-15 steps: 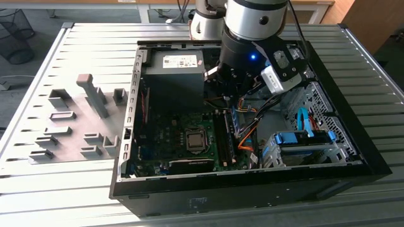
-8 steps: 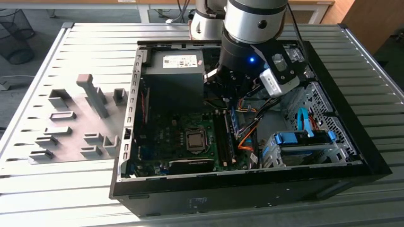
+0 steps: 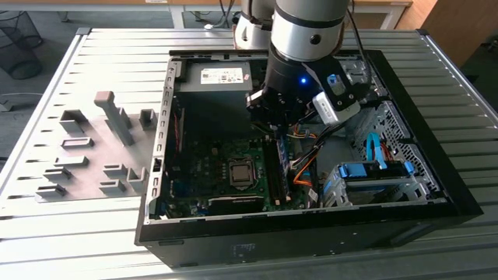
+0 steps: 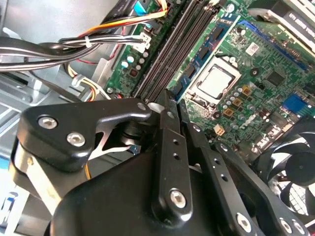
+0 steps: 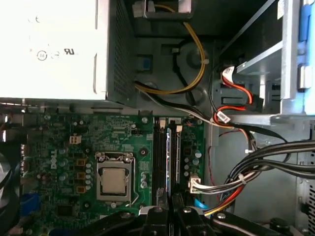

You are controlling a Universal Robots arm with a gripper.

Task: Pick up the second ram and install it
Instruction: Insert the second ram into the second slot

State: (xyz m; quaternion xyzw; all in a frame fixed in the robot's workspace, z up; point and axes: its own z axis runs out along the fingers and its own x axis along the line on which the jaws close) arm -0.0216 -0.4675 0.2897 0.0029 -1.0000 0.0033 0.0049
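RAM stick (image 5: 172,157) is seen edge-on in the motherboard slots (image 5: 160,152), pinched by the gripper (image 5: 170,209); light, stiff and fragile, it is best held by its long edges.

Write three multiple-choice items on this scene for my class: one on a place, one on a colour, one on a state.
1. Where is the tool?
A. Over the grey fixture beside the case
B. Over the memory slots, next to the processor socket
C. Over the power supply

2. What colour are the drive brackets?
A. Red
B. Yellow
C. Blue

3. In what state is the case?
A. Open, with the motherboard exposed
B. Closed by its side panel
C. Standing upright on its feet

Answers:
1 B: both wrist views show the tool right at the slots.
2 C: the exterior view shows bright blue plastic.
3 A: the board is in plain sight from above.
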